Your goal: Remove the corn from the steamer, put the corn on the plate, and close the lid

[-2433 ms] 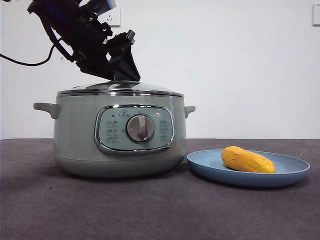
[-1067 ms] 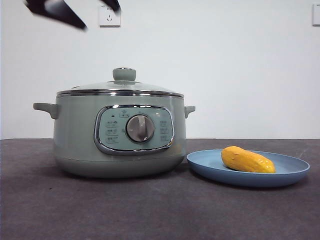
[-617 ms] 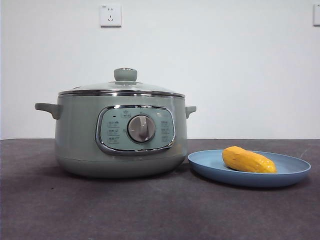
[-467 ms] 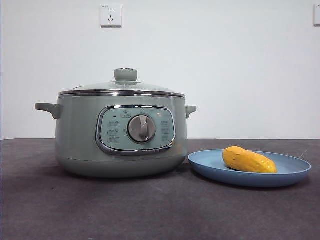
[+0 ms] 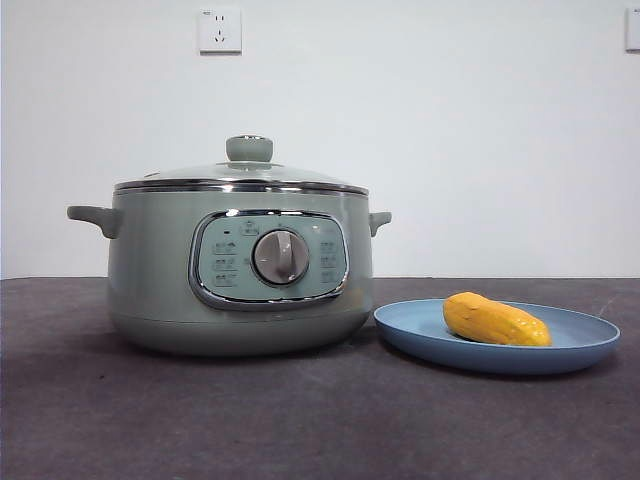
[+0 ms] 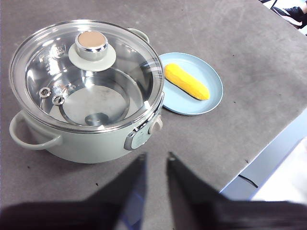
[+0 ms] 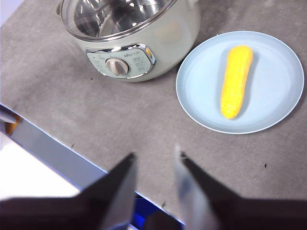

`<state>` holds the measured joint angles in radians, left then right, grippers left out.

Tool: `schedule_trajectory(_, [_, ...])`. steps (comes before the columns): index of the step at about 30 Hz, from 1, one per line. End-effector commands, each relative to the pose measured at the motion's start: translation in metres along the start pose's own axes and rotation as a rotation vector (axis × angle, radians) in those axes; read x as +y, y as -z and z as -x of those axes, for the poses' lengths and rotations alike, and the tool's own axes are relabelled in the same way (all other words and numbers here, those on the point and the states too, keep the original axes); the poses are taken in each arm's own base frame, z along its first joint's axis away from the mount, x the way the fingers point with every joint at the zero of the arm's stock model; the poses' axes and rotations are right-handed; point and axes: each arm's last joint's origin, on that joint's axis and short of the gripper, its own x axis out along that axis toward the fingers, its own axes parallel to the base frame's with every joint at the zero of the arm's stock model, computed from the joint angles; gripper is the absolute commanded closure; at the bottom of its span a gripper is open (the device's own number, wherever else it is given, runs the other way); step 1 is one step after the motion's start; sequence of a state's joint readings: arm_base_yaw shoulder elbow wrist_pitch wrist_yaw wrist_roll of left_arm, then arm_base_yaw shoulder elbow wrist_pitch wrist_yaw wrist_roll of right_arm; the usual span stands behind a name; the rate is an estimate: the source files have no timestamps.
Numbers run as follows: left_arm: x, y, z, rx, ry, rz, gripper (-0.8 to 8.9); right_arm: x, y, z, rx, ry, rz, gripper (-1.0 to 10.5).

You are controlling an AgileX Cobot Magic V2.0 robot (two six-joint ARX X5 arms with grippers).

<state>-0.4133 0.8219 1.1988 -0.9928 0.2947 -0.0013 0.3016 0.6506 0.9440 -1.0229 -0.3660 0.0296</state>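
Observation:
The sage-green steamer (image 5: pixel 240 270) stands on the dark table with its lid (image 5: pixel 240 176) closed on it. The lid's glass dome and knob (image 6: pixel 92 42) show in the left wrist view, and the pot (image 6: pixel 86 96) looks empty inside. The yellow corn (image 5: pixel 496 320) lies on the light-blue plate (image 5: pixel 590 345) to the steamer's right. It also shows in the left wrist view (image 6: pixel 186 81) and the right wrist view (image 7: pixel 236 80). My left gripper (image 6: pixel 156 160) is nearly closed and empty, high above the table. My right gripper (image 7: pixel 154 160) is mostly closed and empty, high above the table near the plate (image 7: pixel 283 91).
The table's front edge (image 7: pixel 72 158) runs close below the right gripper. A wall socket (image 5: pixel 220 30) hangs on the white wall behind the steamer. The steamer's side handles (image 5: pixel 95 218) stick out on both sides.
The arm that rested on the lid's knob has let go, risen up to the left and left the front view. The lid stays closed on the steamer. The corn and plate have not moved.

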Motion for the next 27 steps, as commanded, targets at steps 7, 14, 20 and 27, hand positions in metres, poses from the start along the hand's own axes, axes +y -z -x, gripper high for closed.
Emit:
schedule_trajectory(7, [-0.001, 0.0, 0.002, -0.011, -0.001, 0.002, 8.18, -0.001, 0.001, -0.002, 0.003, 0.002, 0.005, 9.5])
schedule_trajectory(14, [-0.001, 0.0, 0.002, -0.011, -0.003, 0.001, 8.18, -0.001, 0.001, -0.002, 0.003, 0.002, 0.005, 9.5])
schedule_trajectory(20, [0.0, -0.002, 0.002, -0.028, -0.013, -0.054, 8.18, -0.001, 0.001, -0.002, 0.003, 0.002, 0.005, 9.5])
schedule_trajectory(27, [0.013, -0.013, 0.015, -0.195, -0.206, -0.254, 8.17, -0.001, 0.001, -0.002, 0.003, 0.002, 0.005, 9.5])
